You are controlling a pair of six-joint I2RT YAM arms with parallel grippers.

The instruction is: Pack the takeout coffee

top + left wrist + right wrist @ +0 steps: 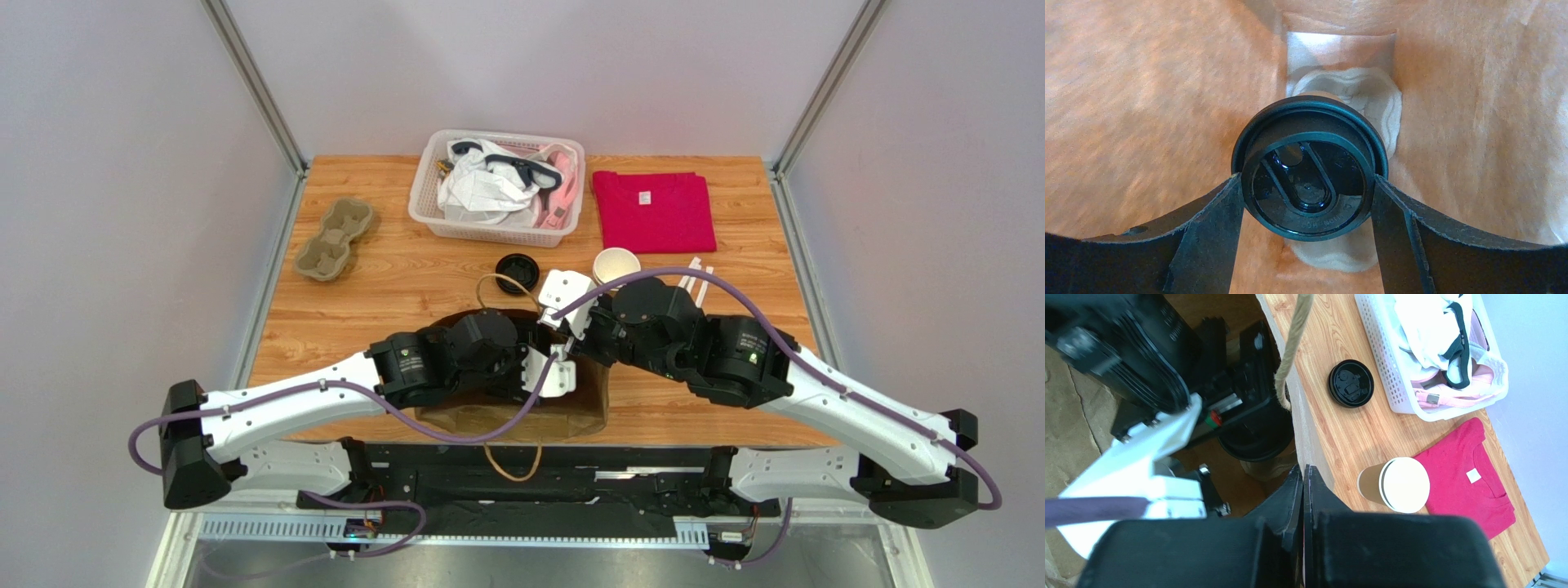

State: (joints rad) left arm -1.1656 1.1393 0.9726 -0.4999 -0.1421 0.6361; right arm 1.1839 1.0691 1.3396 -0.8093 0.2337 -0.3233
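The takeout coffee, a cup with a black lid point(1310, 174), sits between my left gripper's point(1308, 179) two fingers, which press on the lid's sides. It is down inside the large brown paper bag point(577, 410), whose paper walls fill the left wrist view. The cup's brown body is hidden under the lid. My right gripper point(1303, 478) is shut on the bag's upper edge at its far side. The lid also shows in the right wrist view point(1257, 441), low inside the bag.
A second, unlidded kraft cup point(616, 265) and a loose black lid point(516, 268) stand behind the bag. The pulp cup tray point(335, 239) is at far left. A white basket of clothes point(501, 184) and a red shirt point(654, 211) lie at the back.
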